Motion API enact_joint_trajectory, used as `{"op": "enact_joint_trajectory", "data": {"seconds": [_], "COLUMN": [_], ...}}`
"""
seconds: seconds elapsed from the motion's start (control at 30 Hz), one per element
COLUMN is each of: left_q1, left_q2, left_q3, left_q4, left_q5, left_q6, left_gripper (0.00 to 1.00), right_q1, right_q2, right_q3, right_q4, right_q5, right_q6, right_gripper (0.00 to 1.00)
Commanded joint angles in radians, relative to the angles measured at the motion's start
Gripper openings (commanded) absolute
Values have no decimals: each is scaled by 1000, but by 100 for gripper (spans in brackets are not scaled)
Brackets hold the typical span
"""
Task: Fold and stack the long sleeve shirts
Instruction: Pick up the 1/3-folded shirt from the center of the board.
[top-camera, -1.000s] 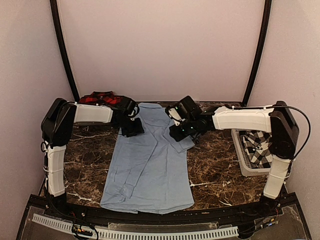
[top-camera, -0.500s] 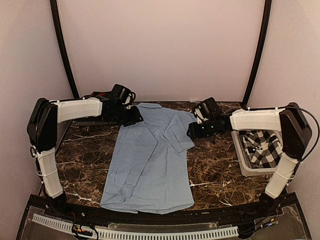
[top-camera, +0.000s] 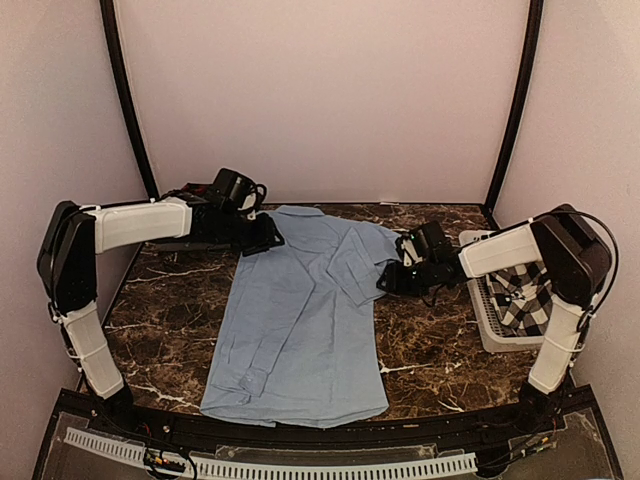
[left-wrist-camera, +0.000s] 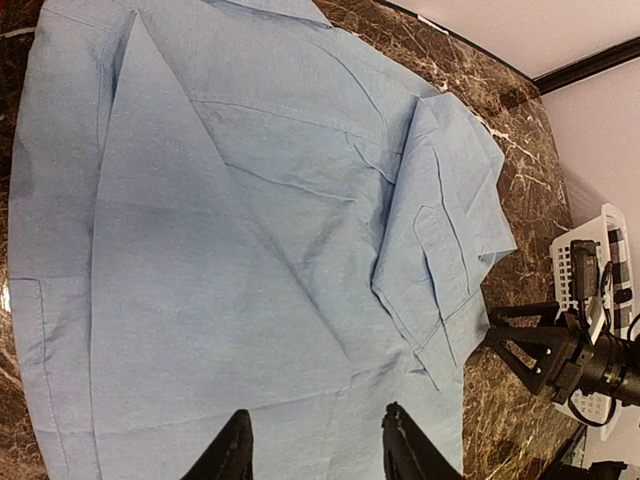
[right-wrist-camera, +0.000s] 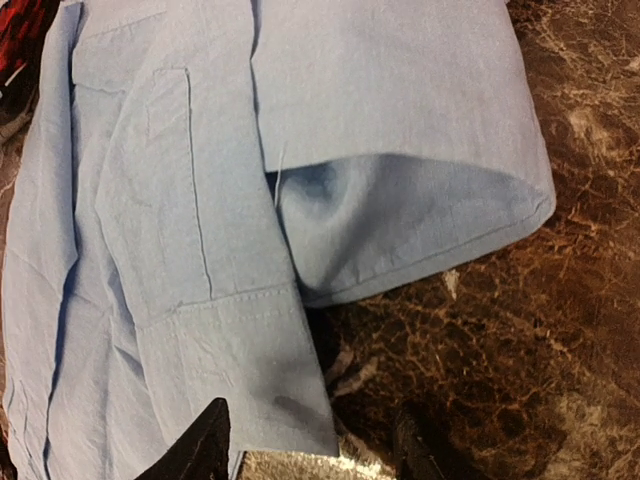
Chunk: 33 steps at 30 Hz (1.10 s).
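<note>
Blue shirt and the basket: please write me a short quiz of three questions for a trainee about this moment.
1. True or false: the blue shirt lies inside the basket.
2. What is in the basket? A) the blue shirt B) the checked shirt C) nothing
3. Fill in: the right fingers, beside the blue shirt's cuff, are ____ (open or shut).

Key: 1 false, it lies flat on the table; 2 B; 3 open.
</note>
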<state>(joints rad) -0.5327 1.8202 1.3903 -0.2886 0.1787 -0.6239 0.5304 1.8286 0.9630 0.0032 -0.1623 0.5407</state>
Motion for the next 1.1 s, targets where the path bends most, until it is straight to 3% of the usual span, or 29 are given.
{"op": "enact_joint_trajectory", "data": {"seconds": [0.0,0.2,0.37,0.6,1.07], "left_q1": [-17,-39,-76,-128,-260], "left_q2": [-73,-102,-110,-93,-4], "left_q3": [-34,-61,-72,-71,-8], "left_q4": [9,40,78,121,173], "left_q5": [15,8,-1,-1,-13], "left_q6": [22,39,66,95,193], "left_gripper": [43,43,43,43,52], "right_q1": [-26,-26,-26,-26,50], "right_q2": [66,67,15,-38,-159], "right_q3": [-18,-29,-41,-26,81], "right_q4": [98,135,134,113,67], "right_q5": [-51,-130,-170,-222,-291], "right_q6": [45,87,105,141,232], "right_gripper": [49,33,28,0,0]}}
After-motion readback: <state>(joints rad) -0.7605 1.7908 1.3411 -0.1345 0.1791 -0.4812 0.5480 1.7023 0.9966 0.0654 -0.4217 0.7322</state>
